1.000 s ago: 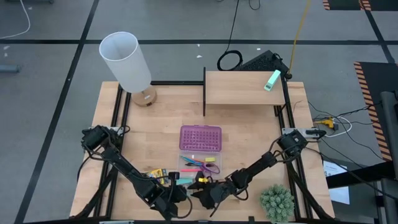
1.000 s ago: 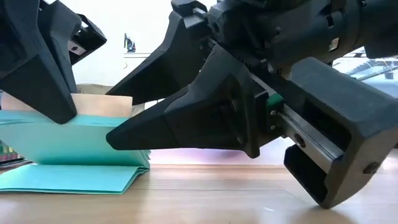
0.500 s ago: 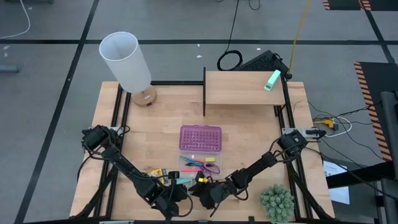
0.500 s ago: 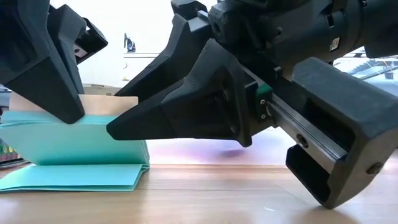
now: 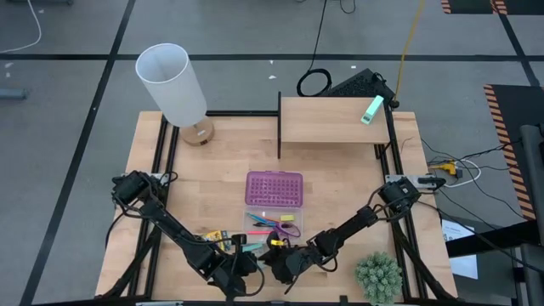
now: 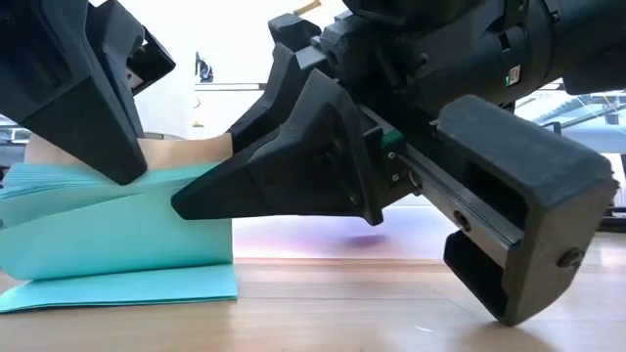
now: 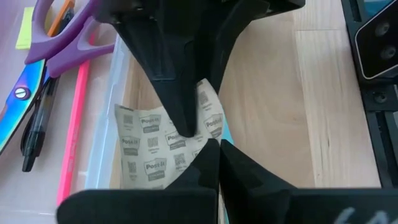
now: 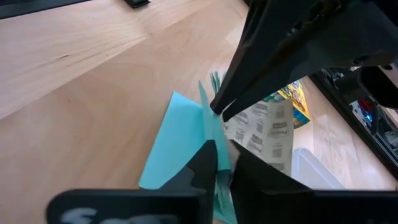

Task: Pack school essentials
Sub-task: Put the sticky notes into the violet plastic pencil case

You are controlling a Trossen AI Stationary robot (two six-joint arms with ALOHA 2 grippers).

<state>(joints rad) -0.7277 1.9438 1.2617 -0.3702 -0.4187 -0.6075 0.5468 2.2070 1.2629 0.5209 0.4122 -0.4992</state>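
Here we see both end effectors meeting at the near edge of the counter (image 5: 340, 183), where the left end effector (image 7: 208, 146) and the right end effector (image 8: 224, 158) are each closed on the pale patterned pack (image 7: 155, 155), its teal sheets fanning open above the wood. Just beside it, we find purple-handled scissors (image 7: 59, 53) and a pink pen (image 7: 73, 127) lying in the clear case (image 7: 106, 143)

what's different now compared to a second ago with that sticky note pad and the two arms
The teal sticky-note pad with its brown printed backing has fanned open wider and its upper part has lifted, pulled between the left tool and the right tool. In the low view the right tool has closed further. The clear tray and the scissors, pens and purple studded lid have not moved.
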